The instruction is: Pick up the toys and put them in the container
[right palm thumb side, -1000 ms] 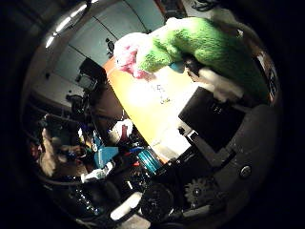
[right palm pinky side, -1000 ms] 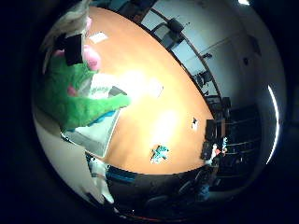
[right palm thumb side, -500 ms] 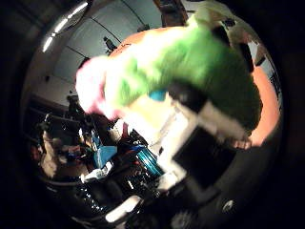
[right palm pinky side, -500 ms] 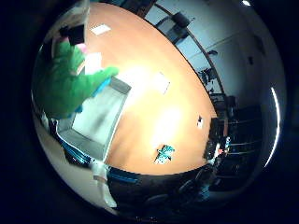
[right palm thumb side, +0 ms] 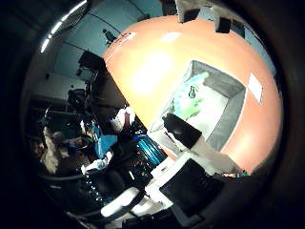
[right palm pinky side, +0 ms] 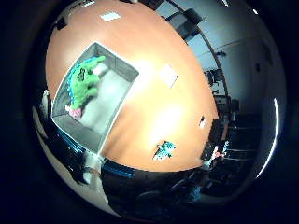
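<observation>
A green plush toy [right palm pinky side: 84, 84] with a pink end lies inside the grey open container [right palm pinky side: 112, 100], against one wall. The container stands on the orange table [right palm pinky side: 154, 107], well below the palm. A small teal toy [right palm pinky side: 163, 150] lies on the table near its edge, apart from the container. My right hand [right palm thumb side: 200, 157] hovers above the container with nothing in it. One finger [right palm thumb side: 181, 130] with a black tip reaches out straight over the container's rim. The hand is open.
White cards [right palm pinky side: 167, 75] [right palm pinky side: 110, 17] lie flat on the table beyond the container. A small white object [right palm pinky side: 202, 122] sits near the table's far side. Chairs [right palm pinky side: 189, 21] stand around the table. Cluttered furniture and equipment [right palm thumb side: 95, 143] fill the room past the table edge.
The green plush toy has left my hand and now lies in the container. The fingers have opened, and the palm has come slightly nearer the table.
</observation>
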You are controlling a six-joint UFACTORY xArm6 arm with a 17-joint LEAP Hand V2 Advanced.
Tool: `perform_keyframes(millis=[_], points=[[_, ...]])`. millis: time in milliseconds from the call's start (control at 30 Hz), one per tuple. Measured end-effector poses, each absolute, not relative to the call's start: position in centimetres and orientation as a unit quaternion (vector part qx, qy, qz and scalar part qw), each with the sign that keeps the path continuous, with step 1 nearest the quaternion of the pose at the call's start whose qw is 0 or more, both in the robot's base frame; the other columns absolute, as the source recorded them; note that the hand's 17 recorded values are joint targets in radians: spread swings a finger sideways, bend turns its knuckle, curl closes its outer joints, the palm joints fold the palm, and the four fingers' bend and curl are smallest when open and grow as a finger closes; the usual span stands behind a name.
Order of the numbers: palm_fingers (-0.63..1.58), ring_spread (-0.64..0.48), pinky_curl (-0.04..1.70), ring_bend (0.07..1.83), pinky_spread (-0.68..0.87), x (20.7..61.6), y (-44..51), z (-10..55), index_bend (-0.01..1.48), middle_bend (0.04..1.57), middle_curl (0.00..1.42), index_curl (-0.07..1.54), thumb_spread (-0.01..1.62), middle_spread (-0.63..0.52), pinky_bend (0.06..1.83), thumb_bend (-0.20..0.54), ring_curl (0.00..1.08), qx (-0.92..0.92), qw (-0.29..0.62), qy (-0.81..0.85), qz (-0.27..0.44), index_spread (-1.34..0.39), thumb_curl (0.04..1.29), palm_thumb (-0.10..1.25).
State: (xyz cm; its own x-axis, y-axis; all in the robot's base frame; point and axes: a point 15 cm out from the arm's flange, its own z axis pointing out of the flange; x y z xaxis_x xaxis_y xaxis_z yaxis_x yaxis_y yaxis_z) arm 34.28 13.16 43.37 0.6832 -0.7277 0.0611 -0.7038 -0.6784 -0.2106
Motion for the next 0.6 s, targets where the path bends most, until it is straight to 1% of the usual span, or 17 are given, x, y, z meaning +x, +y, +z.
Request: perform_keyframes(millis=[167, 367, 600], points=[[0.38, -0.14, 0.49, 0.63, 0.44, 33.8, 10.4, 43.3, 0.2, 0.37, 0.39, 0.41, 1.07, -0.17, 0.38, -0.024, 0.29, -0.911, 0.065, 0.401, -0.067, -0.48, 0.32, 0.62], [0.37, -0.1, 0.43, 0.56, 0.45, 33.8, 2.4, 43.9, 0.18, 0.33, 0.37, 0.38, 1.07, -0.17, 0.34, -0.027, 0.25, -0.893, 0.003, 0.441, -0.087, -0.47, 0.31, 0.6], [0.32, -0.04, 0.39, 0.5, 0.44, 32.2, -8.1, 44.6, 0.17, 0.3, 0.36, 0.34, 1.08, -0.15, 0.33, -0.024, 0.22, -0.862, -0.045, 0.497, -0.085, -0.44, 0.3, 0.56]])
